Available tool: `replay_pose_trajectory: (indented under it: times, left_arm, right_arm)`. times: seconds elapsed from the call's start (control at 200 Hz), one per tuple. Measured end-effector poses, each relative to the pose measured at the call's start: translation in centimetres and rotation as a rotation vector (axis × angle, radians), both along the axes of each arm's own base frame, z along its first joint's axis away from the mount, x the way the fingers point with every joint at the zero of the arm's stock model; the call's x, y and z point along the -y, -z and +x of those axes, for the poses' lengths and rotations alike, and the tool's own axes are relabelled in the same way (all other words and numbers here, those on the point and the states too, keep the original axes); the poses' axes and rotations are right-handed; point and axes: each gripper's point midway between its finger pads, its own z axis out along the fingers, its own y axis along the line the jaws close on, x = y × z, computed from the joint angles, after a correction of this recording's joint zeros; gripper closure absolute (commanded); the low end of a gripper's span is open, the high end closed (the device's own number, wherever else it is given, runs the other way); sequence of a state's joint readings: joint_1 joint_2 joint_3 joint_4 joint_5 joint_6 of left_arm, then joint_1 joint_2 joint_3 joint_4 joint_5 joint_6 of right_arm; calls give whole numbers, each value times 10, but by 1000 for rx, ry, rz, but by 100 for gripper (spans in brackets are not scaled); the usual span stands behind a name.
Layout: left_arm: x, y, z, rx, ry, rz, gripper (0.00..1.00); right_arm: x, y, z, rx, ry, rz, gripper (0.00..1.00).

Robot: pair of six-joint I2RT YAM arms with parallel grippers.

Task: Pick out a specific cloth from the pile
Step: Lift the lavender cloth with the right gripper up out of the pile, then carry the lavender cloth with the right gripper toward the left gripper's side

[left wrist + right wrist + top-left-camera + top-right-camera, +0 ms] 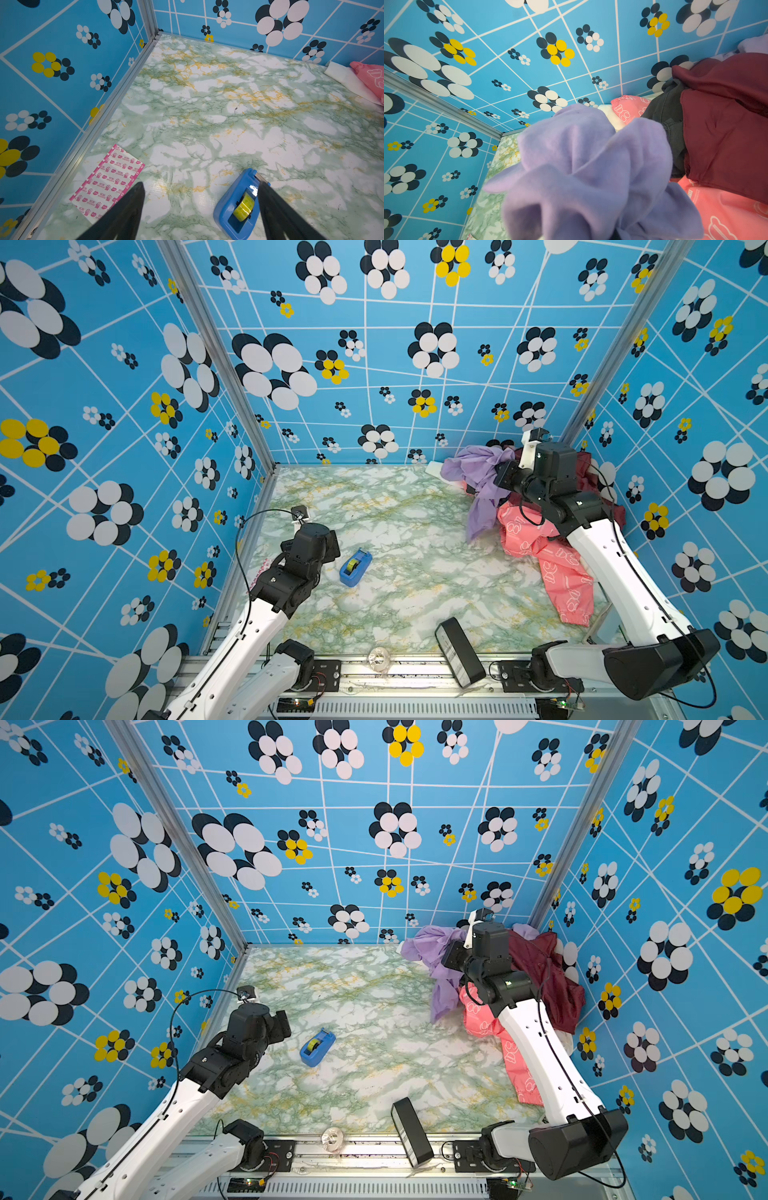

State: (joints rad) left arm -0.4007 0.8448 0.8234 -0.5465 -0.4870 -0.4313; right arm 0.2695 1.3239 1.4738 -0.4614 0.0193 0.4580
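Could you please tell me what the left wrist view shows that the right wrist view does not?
Only the left wrist view shows the blue tape dispenser and the open left claw. Only the right wrist view shows the lavender cloth, the maroon garment and the dark grey garment. Both show the pink printed fabric, the marble table and the blue walls.

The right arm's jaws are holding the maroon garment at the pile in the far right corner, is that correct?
No. The jaws of the right arm hold the lavender cloth, as the right wrist view shows; the maroon garment lies on the pile.
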Motion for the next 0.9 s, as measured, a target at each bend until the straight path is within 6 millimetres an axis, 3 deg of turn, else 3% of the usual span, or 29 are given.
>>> replay_pose_trajectory:
  times: [0.42,0.9]
  left_arm:
    - [0,0,0,1,-2,-3,14]
    - [0,2,0,-4,-2,-1,13]
  right_arm:
    - [-2,-11,-3,29,-10,31,100]
    - [-19,-25,-8,56,-87,118,100]
